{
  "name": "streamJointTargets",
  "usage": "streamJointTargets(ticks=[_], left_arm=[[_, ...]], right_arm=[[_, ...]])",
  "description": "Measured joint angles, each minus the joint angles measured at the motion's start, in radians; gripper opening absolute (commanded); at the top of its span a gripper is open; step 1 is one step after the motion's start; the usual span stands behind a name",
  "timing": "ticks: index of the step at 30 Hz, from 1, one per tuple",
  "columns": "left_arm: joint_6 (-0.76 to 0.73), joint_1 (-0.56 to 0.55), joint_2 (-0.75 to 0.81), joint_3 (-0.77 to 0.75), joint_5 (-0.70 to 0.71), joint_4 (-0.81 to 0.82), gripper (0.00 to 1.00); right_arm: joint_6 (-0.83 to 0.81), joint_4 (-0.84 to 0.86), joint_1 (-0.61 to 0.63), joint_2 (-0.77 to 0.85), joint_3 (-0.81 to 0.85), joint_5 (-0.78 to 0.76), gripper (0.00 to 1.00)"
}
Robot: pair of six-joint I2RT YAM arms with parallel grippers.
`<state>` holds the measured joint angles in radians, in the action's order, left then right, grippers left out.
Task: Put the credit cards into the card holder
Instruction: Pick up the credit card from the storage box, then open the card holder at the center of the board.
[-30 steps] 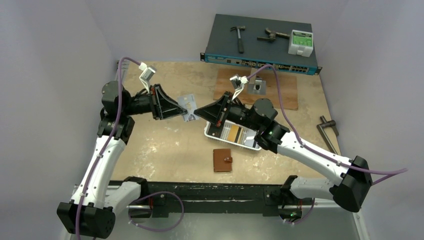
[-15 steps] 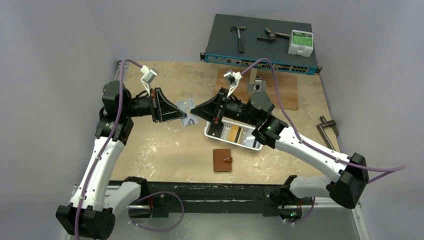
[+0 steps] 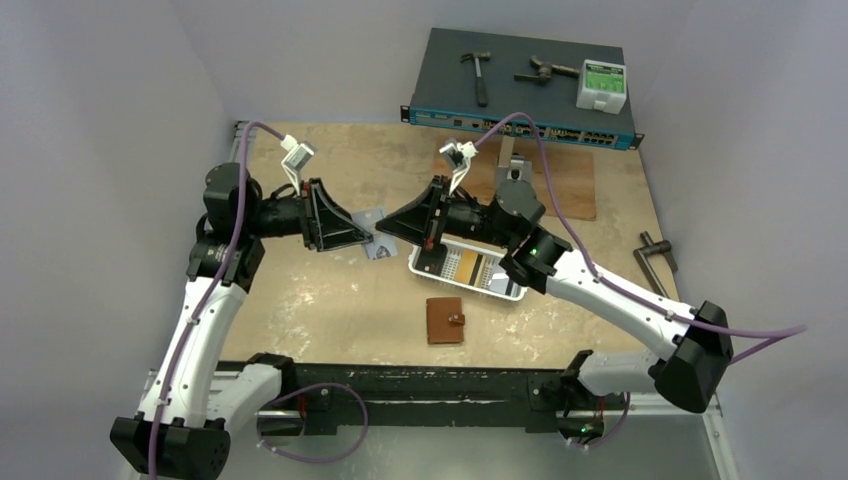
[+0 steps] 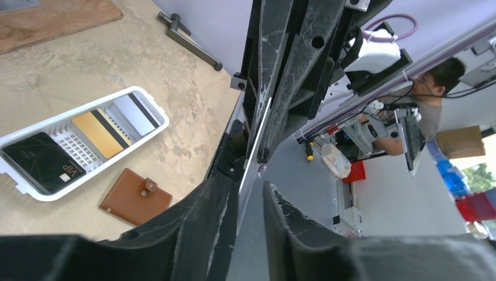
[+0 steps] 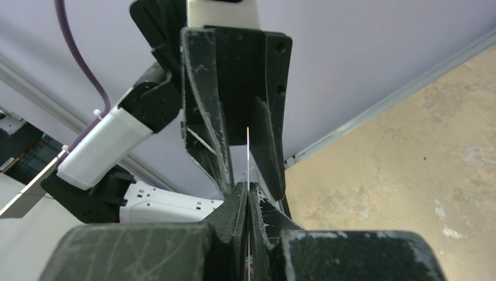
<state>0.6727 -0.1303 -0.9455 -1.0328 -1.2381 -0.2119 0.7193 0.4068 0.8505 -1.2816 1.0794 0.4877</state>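
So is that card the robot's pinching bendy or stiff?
Probably fairly stiff: the credit card sticks straight out of the shut right end effector without drooping. Likely very light, since edge-on in the right wrist view it shows as only a thin line. It could slip, being flat and pinched just at one end.

Your right jaws are pressed together at the bottom of the view, pinching a credit card [image 5: 248, 155] that you see edge-on as a thin pale line. Facing you, the left jaws stand apart, one either side of that card. The tan counter [image 5: 421, 164] lies on the right.
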Motion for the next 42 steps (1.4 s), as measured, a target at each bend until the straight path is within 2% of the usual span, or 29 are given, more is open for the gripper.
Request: streamJointTargets(ticks=[2,4,7,10,13,15,18,24,29,33,42], left_arm=[[-0.038,-0.001,-0.002,-0.016,0.014,-0.046,0.53],[-0.098,-0.001,-0.006,-0.038,0.039,-0.117,0.56],[-0.275,-0.003,-0.014,-0.072,0.106,-0.287,0.59],[-0.505,-0.051,-0.021,-0.089,0.235,-0.491,0.63],[-0.707,-0.191,-0.005,-0.069,0.404,-0.619,0.63],[-0.831,-0.333,0.037,-0.018,0.521,-0.659,0.64],[-0.949,-0.489,0.085,0.051,0.646,-0.686,0.66],[-1.063,-0.713,0.058,0.155,0.843,-0.626,0.66],[-1.133,-0.869,0.042,0.241,0.943,-0.535,0.66],[-1.189,-0.978,-0.034,0.263,0.989,-0.441,0.66],[-1.257,-1.030,-0.200,0.274,1.056,-0.262,0.64]], right_arm=[[-0.005,-0.031,0.001,0.016,-0.009,-0.011,0.00],[-0.021,-0.112,0.002,0.050,-0.021,-0.064,0.00],[-0.053,-0.267,0.001,0.120,-0.063,-0.185,0.00],[-0.057,-0.379,0.001,0.179,-0.150,-0.292,0.00],[-0.039,-0.473,0.002,0.204,-0.281,-0.372,0.00],[-0.019,-0.533,0.016,0.195,-0.375,-0.423,0.00],[0.017,-0.628,0.075,0.160,-0.451,-0.489,0.00],[0.060,-0.732,0.194,0.072,-0.421,-0.647,0.00],[0.093,-0.801,0.206,0.057,-0.378,-0.768,0.00],[0.123,-0.863,0.210,0.094,-0.376,-0.842,0.00],[0.182,-0.916,0.210,0.152,-0.421,-0.889,0.00]])
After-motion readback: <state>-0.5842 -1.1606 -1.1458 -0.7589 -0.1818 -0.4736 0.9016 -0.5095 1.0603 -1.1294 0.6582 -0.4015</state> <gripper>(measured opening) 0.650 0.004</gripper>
